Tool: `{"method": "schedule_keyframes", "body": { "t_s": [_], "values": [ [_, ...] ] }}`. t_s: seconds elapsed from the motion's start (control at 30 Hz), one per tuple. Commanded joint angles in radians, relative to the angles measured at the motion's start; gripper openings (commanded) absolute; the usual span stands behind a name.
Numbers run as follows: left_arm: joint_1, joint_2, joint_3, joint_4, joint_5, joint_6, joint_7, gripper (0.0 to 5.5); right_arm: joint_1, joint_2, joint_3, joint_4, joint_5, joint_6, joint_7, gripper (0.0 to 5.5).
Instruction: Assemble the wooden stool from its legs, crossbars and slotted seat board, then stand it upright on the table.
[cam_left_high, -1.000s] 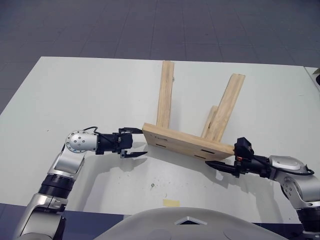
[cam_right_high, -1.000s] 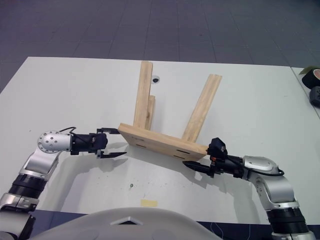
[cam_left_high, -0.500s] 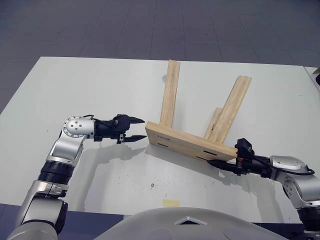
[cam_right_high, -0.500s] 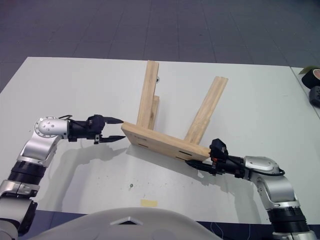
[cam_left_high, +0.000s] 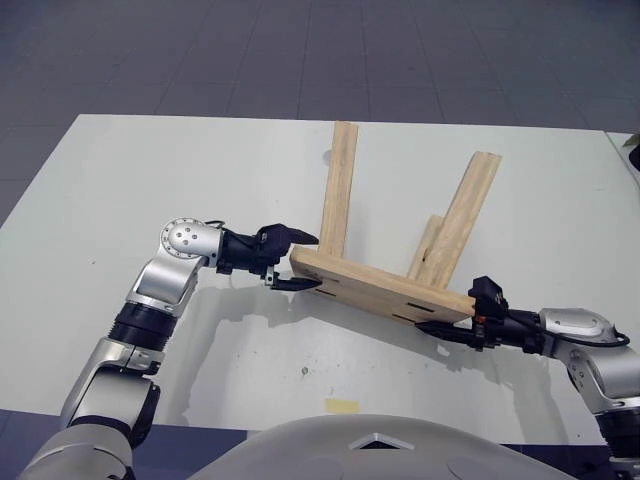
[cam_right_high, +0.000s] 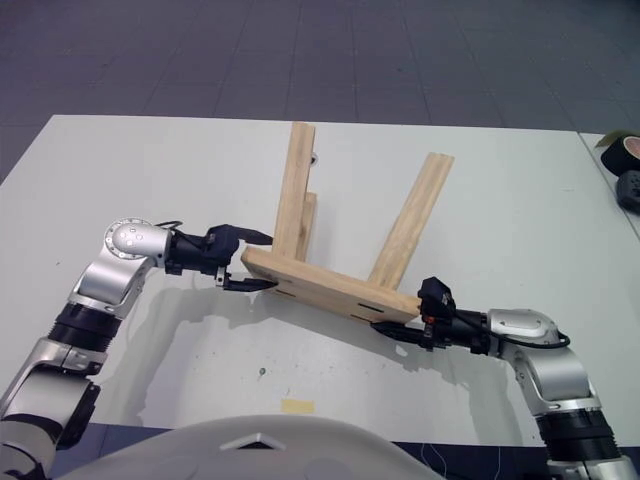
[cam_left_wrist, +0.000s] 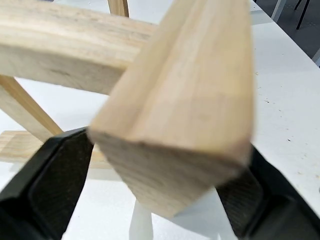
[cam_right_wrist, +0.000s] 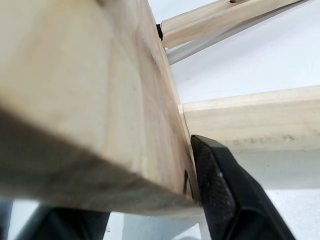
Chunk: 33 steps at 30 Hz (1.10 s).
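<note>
The wooden stool lies on its side on the white table (cam_left_high: 150, 170). Its slotted seat board (cam_left_high: 380, 285) faces me, and two long legs (cam_left_high: 338, 185) (cam_left_high: 462, 215) point away. A shorter piece (cam_left_high: 425, 240) shows behind the right leg. My left gripper (cam_left_high: 316, 263) is open, one finger above and one below the board's left end; the left wrist view has that end (cam_left_wrist: 175, 125) between the black fingers (cam_left_wrist: 55, 175). My right gripper (cam_left_high: 440, 312) is shut on the board's right end, a finger (cam_right_wrist: 225, 200) pressed against the wood.
A strip of yellow tape (cam_left_high: 341, 406) is stuck near the table's front edge. A small dark round thing (cam_right_high: 315, 157) lies behind the left leg. Dark objects (cam_right_high: 628, 170) sit past the table's right side. Bare table spreads to the left.
My left gripper has swung right and now straddles the board's left end. The stool shifted slightly right with the right gripper about a second ago.
</note>
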Motion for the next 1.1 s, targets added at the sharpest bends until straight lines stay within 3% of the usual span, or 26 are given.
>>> {"method": "schedule_keyframes", "body": {
  "t_s": [0.03, 0.3, 0.37, 0.47, 0.57, 0.7, 0.9, 1.1],
  "values": [
    [0.032, 0.049, -0.014, 0.025, 0.030, -0.009, -0.031, 2.98, 0.009, -0.015, 0.008, 0.012, 0.016, 0.028, 0.031, 2.23],
    [0.065, 0.011, -0.007, -0.078, -0.029, 0.087, 0.013, 1.69, -0.001, -0.006, -0.003, -0.004, 0.069, 0.091, 0.038, 2.23],
    [0.070, 0.042, 0.033, -0.199, -0.158, 0.284, -0.001, 1.65, -0.029, 0.009, -0.069, -0.069, 0.231, 0.232, 0.015, 2.23],
    [0.054, 0.110, 0.172, -0.383, -0.477, 0.674, 0.034, 1.65, -0.101, 0.045, -0.224, -0.179, 0.676, 0.442, -0.150, 2.23],
    [0.023, 0.111, 0.381, -0.416, -0.975, 0.939, 0.325, 1.65, -0.116, 0.070, -0.272, -0.300, 1.170, 0.358, -0.455, 2.22],
    [0.054, 0.083, 0.388, -0.483, -1.478, 0.749, 0.866, 1.65, -0.170, 0.183, -0.260, -0.403, 1.410, 0.118, -0.762, 2.21],
    [-0.125, -0.045, 0.370, -0.446, -1.573, 0.555, 1.408, 1.65, -0.360, 0.298, -0.284, -0.370, 1.418, -0.052, -1.094, 2.17],
    [-0.039, -0.102, 0.358, -0.364, -1.573, 0.538, 1.707, 1.65, -0.351, 0.356, -0.293, -0.282, 1.283, -0.035, -1.232, 3.25]
  ]
}}
